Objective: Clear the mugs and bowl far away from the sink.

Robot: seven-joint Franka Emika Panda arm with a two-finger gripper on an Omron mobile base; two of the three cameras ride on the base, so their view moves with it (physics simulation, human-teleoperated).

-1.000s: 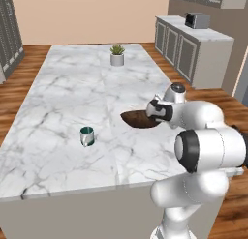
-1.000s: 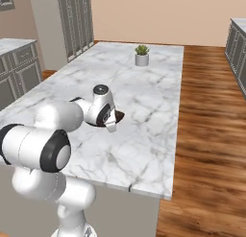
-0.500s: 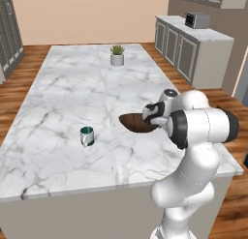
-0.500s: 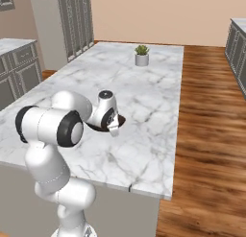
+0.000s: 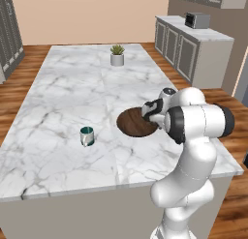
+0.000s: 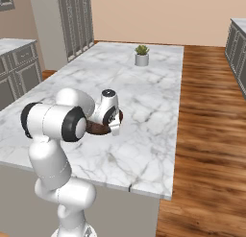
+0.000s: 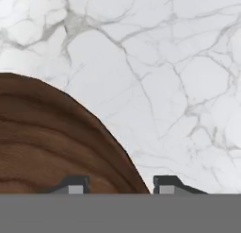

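Since the earlier frames our arm has shifted, its big dark-jointed elbow now higher and farther from the cameras, while the bowl sits at much the same spot on the marble island

Going left to right in the left base view: a mug with a teal inside stands alone on the marble, well apart from the bowl. Next comes the wide dark-brown wooden bowl, resting flat near the island's right edge. At its right rim is our gripper, low over the wood. A small potted plant stands at the far end of the island

In the hand view the bowl's rim curves down between the two fingertips, one tip over the wood, the other over bare marble. The jaws straddle the rim with a visible gap on both sides, so we judge them parted and pinching nothing

We judge that the bowl step is closing out: it looks set down and let go. No sink shows in these views, so we cannot confirm how far off it is

Next we would lift straight up clear of the rim without dragging it, then swing left across the marble to the mug, coming down over it with jaws spread wide enough for its wall
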